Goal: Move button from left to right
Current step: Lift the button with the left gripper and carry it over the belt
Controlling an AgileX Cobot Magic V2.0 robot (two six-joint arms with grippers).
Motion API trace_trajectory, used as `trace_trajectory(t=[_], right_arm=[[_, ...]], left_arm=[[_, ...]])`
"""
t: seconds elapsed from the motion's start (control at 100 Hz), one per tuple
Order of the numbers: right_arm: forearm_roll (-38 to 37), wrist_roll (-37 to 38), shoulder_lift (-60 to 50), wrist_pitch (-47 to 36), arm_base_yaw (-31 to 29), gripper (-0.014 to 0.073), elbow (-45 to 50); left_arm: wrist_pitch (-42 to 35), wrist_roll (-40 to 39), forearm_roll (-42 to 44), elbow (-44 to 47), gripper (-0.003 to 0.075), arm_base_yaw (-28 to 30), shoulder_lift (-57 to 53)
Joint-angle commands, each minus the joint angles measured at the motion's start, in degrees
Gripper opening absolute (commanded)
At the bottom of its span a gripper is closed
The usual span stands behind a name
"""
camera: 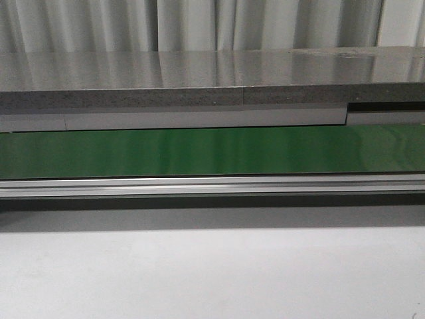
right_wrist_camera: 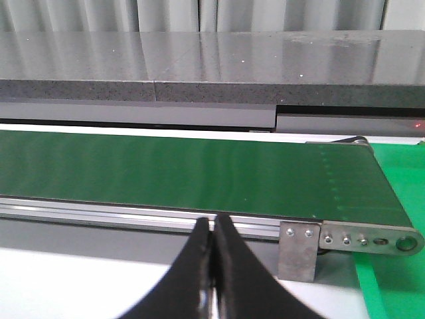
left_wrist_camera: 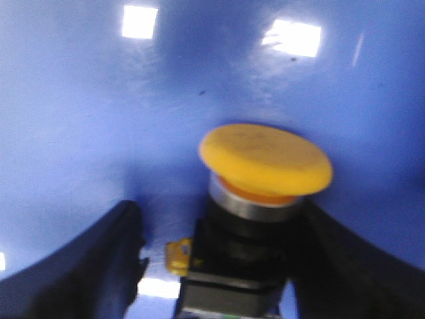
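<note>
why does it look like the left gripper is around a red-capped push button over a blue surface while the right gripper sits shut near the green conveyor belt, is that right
Not quite: the cap is yellow-orange, not red. The left wrist view shows the push button standing between the left gripper's fingers over the blue surface. The rest holds: in the right wrist view the right gripper is shut near the green conveyor belt.

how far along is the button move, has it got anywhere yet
Early stage. Done: the left gripper has its jaws on either side of the button, above a blue surface; whether they already clamp it is unclear. In hand: the pickup. Left: carrying it to the right side and setting it down. The front view shows only the green conveyor belt, with no button on it, and the right gripper waits shut and empty.
</note>
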Motion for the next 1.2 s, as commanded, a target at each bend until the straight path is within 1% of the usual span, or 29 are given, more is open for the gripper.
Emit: trace_trajectory(t=[0.0, 0.08, 0.13, 0.2, 0.27, 0.54, 0.72, 0.84, 1.19], right_arm=[[-0.47, -0.28, -0.69, -4.81, -0.16, -0.0067, -1.05], [-0.47, -0.28, -0.69, -4.81, -0.16, -0.0067, -1.05], [-0.47, -0.28, -0.69, -4.81, -0.16, -0.0067, -1.05], [-0.47, -0.28, -0.69, -4.81, -0.16, -0.0067, -1.05], [-0.47, -0.28, -0.69, -4.81, -0.16, -0.0067, -1.05], [-0.47, -0.28, -0.69, -4.81, -0.16, -0.0067, -1.05], [-0.47, -0.28, -0.69, -4.81, -0.16, -0.0067, -1.05], [-0.47, -0.28, -0.69, -4.81, -0.16, -0.0067, -1.05], [-0.47, -0.28, -0.69, -4.81, -0.16, -0.0067, -1.05]], left_arm=[[-0.40, -0.26, -1.06, -1.05, 0.0274, -0.22, -2.08], [-0.40, -0.26, -1.06, -1.05, 0.0177, -0.22, -2.08], [-0.40, -0.26, -1.06, -1.05, 0.0136, -0.22, -2.08], [0.70, -0.26, -1.06, -1.65, 0.0099, -0.22, -2.08], [2.11, -0.26, -1.06, -3.01, 0.0081, -0.22, -2.08], [7.47, -0.26, -2.36, -12.00, 0.0081, -0.22, -5.83], [11.94, 0.27, -7.90, -16.47, 0.0081, -0.57, -8.24], [12.86, 1.50, -10.59, -16.90, 0.0081, -1.94, -8.50], [12.74, 1.58, -10.60, -16.42, 0.0087, -8.47, -8.50]])
